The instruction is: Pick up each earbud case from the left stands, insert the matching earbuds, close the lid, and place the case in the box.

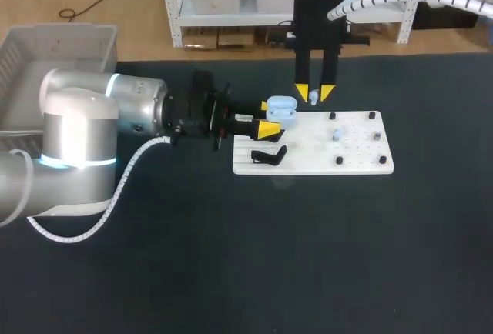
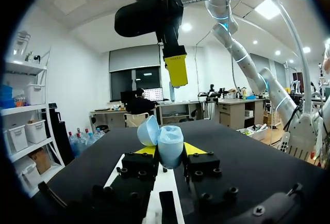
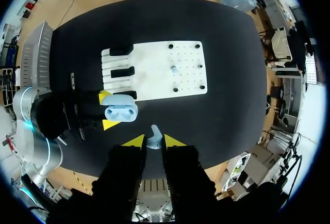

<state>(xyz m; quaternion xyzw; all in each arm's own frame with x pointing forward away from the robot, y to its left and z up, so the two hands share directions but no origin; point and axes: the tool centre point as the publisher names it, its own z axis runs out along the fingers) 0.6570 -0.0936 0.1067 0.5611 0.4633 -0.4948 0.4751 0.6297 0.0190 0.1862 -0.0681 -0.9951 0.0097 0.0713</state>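
My left gripper (image 1: 269,117) is shut on a light blue earbud case (image 1: 283,110), held over the left end of the white board (image 1: 354,157). In the left wrist view the case (image 2: 170,145) stands between the yellow tips with its lid (image 2: 148,130) open. My right gripper (image 1: 315,94) hangs just right of the case, shut on a light blue earbud (image 1: 313,98). In the right wrist view this earbud (image 3: 153,136) sits between the fingers, a little apart from the open case (image 3: 121,112). A second light blue earbud (image 1: 337,135) stands on the board.
The board's black left stands are empty, with black pegs (image 1: 339,161) around the board's right part. A grey box (image 1: 54,53) stands at the table's far left, behind my left arm.
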